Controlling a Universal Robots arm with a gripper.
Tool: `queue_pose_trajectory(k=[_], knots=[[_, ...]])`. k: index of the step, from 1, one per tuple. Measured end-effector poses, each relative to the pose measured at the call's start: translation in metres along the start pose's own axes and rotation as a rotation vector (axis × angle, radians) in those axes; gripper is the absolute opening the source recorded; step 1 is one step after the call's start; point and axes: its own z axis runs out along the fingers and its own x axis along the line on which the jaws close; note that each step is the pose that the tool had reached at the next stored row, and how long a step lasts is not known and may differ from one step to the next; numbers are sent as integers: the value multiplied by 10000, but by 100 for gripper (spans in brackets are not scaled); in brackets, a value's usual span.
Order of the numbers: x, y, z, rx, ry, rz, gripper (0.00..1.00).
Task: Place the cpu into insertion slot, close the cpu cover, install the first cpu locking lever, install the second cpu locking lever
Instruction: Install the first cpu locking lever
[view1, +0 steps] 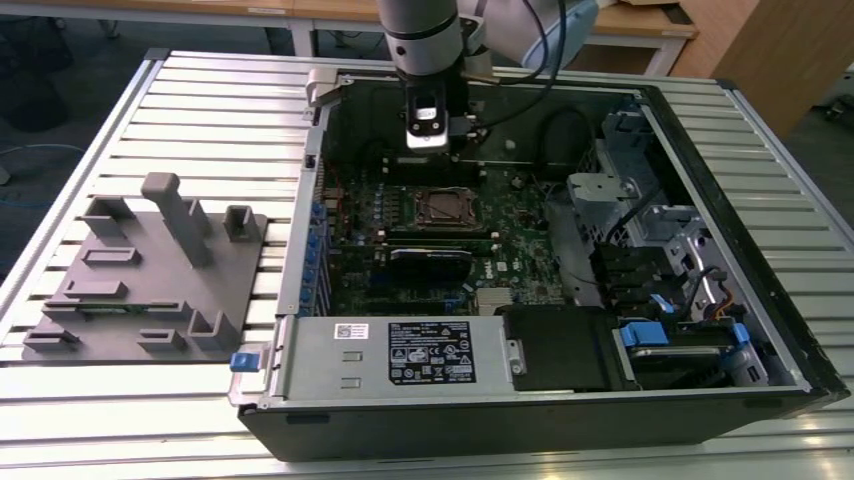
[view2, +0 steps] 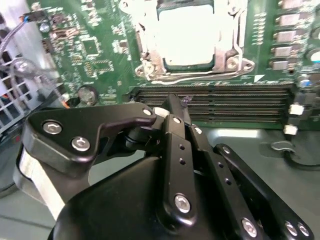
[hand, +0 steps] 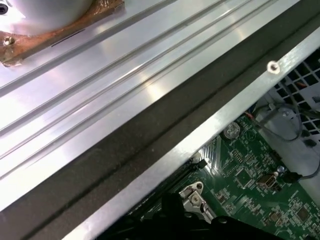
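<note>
The gripper (view1: 430, 148) hangs on the arm inside the open computer case (view1: 747, 250), poised above the green circuit board (view1: 514, 225) and just beyond the insertion slot (view1: 416, 207) toward the case's far wall. In the second wrist view its black fingers (view2: 172, 125) are drawn together with no gap visible at the tips, and nothing can be seen held between them. The cpu (view2: 185, 30) lies in the insertion slot, its pale face bright and square. The cpu cover (view2: 226, 37) lies flat around it, so that the chip shows through its window. A thin metal rod (view2: 200, 76) runs along the slot's side that faces the long black memory slots (view2: 225, 102); I cannot tell whether it is latched. Those memory slots lie between the insertion slot and the gripper's tips in the second wrist view. The white-labelled power supply box (view1: 400, 355) sits well apart from the insertion slot, against the case's near wall. Far from the slot, on the exterior view's left and outside the case, a grey holder block (view1: 147, 270) with upright posts rests on the ribbed aluminium bench (view1: 214, 110), which also carries the case
</note>
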Motion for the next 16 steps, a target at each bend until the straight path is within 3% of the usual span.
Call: queue_pose_trajectory(k=[3,6,7,16], knots=[[-1,1,5,335,167,-20,10],[-1,1,8,617,262,-47,10],[0,0,9,653,271,-51,10],[-2,2,3,663,272,-53,10]])
